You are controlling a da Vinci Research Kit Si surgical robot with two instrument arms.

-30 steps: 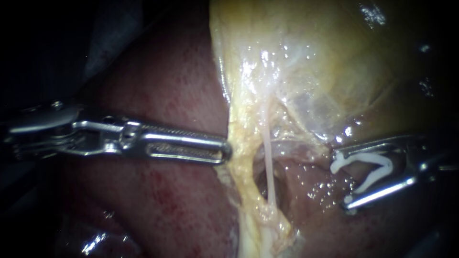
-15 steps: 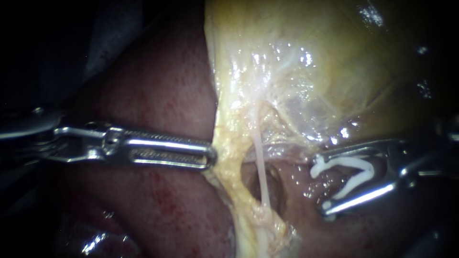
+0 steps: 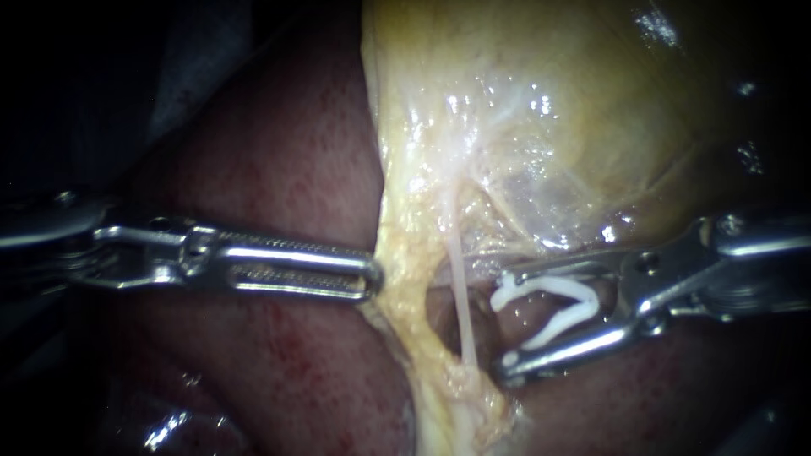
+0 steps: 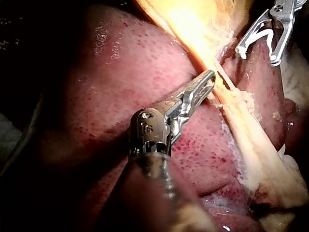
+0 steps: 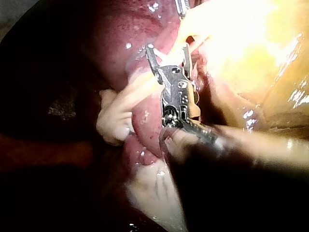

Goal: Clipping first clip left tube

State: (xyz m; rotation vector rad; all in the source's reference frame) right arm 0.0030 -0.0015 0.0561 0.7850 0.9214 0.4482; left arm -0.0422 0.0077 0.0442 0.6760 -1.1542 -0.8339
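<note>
Endoscope, left: our left instrument point(image 3: 374, 274) has its end effector clamped on the yellow tissue band point(image 3: 405, 283).
Endoscope, right: our right instrument point(image 3: 503, 328) carries the spread clip point(image 3: 557, 285) in its end effector. The pale tube point(image 3: 461, 295) lies just ahead, not yet inside.
Left wrist: if the left instrument point(image 4: 211, 76) slips, the band may sag over the tube.
Right wrist: glare washes out what lies ahead of the right instrument point(image 5: 167, 47), so closing blind could pinch the liver point(image 5: 128, 29).

- The left instrument point(image 3: 368, 274) ran off the endoscope view's left edge into darkness, and the bit of yellow band point(image 3: 405, 279) pinched in its jaws was hidden.
- The right instrument point(image 3: 503, 323) was cut off by the right edge.
- The clip point(image 3: 585, 295) held between its jaws was lost in blur and glare in the right wrist view.
</note>
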